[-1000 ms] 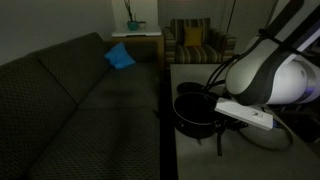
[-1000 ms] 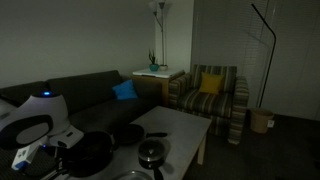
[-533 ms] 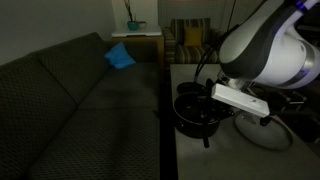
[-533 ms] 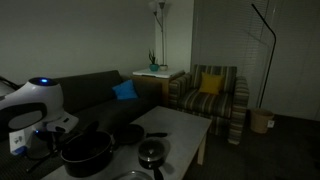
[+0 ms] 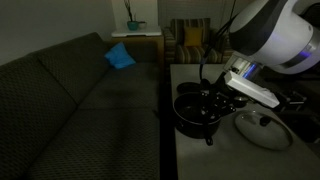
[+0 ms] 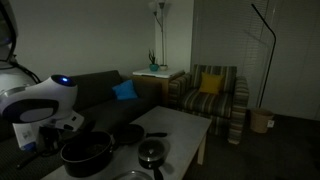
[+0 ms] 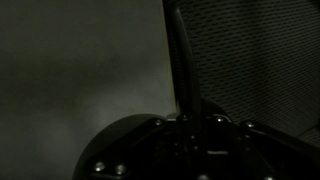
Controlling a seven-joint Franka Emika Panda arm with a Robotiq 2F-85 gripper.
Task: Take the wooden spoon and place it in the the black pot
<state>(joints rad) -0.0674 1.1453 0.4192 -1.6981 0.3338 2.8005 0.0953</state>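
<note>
One step in hand: you are carrying the long, slim, dark wooden spoon (image 7: 178, 60) to the wide, deep black pot with the glossy rim (image 5: 190, 120). I judge the pick-up done and the release not yet made.
Jaws: in the wrist view the spoon runs straight out of the middle of the gripper (image 7: 193, 120), so the jaws appear clenched on its handle. The fingers themselves are lost in the dark.
Spoon's place: off the pale tabletop (image 5: 190, 160), held in the gripper and pointing away from the wrist, seen against the line where the tabletop meets the dark textured sofa (image 7: 260, 60).
Pot's place: on the tabletop near the sofa-side edge. In an exterior view the gripper (image 5: 213, 100) sits just over its rim. Whether the spoon's far end is already inside, I cannot tell.
Aim: centre the spoon's free end over the pot's open middle, not over the rim.
Descent: go down slowly and straight, because a long handle likely swings if it clips the rim.
Release: let go only once the free end is well below the rim, or the spoon could tip out toward the sofa.
Neighbours: the smaller long-handled black pan (image 6: 128, 135) and the small lidded black pot (image 6: 152, 153) stand near the big pot (image 6: 88, 160), so keep your approach clear of them.
Light: the room is dim, so check the wrist view against both exterior views before you open.
</note>
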